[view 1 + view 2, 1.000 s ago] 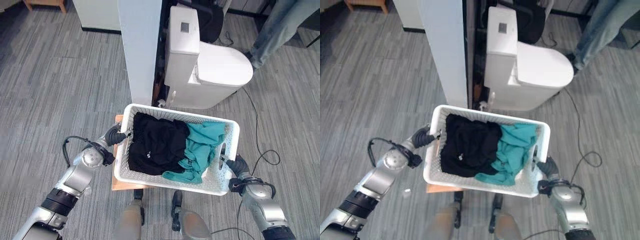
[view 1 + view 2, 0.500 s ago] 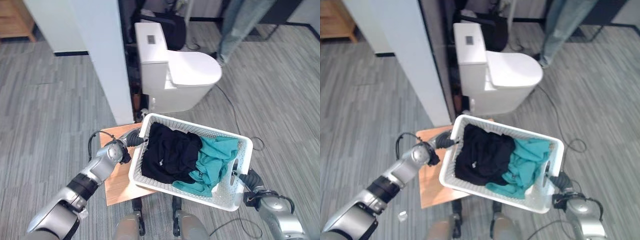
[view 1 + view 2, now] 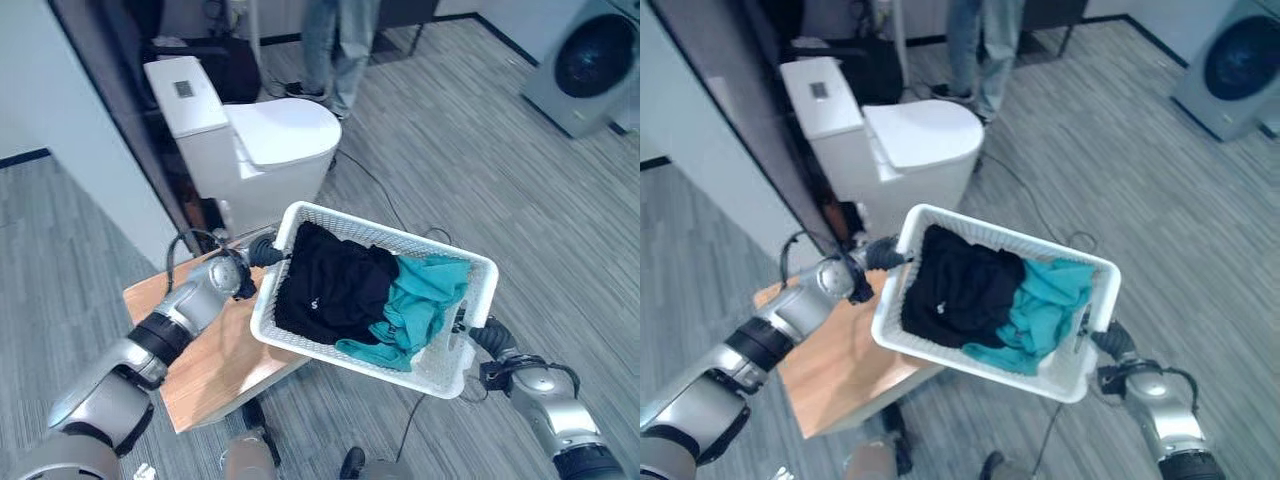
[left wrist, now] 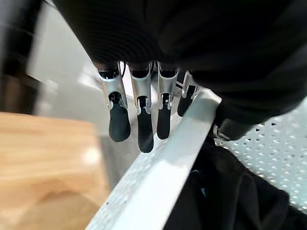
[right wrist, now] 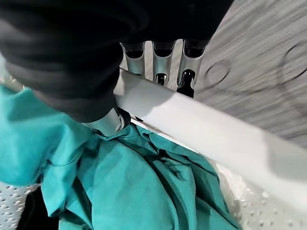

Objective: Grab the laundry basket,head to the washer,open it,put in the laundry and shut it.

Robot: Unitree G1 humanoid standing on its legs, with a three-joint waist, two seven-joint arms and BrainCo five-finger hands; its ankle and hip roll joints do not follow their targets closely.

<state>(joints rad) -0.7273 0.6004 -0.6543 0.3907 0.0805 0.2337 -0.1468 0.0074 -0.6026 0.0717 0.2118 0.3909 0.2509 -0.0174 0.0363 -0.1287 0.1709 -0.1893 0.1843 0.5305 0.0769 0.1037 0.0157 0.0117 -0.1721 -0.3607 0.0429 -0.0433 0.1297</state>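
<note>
- The white perforated basket is held up between the two hands, above the floor, with its left edge over the near right part of a wooden board.
- A black garment is seen in the basket's left half and a teal garment in its right half, the two touching in the middle.
- The basket's left rim is gripped by the left hand: in the left wrist view the fingers are seen hanging down the outside of the rim, with the thumb on the inner side beside the black garment.
- The right rim is gripped by the right hand: in the right wrist view the fingers are hooked over the outer side of the rim and the thumb is pressed on the inner side, just above the teal garment.
- A white toilet with its lid closed is found beyond the basket, to the far left, next to a dark panel and a pale wall.
- A person's legs in jeans are seen behind the toilet.
- A grey washer with a dark round door is placed at the far right, well apart from the basket.
- Grey striped floor lies between the basket and the washer.
</note>
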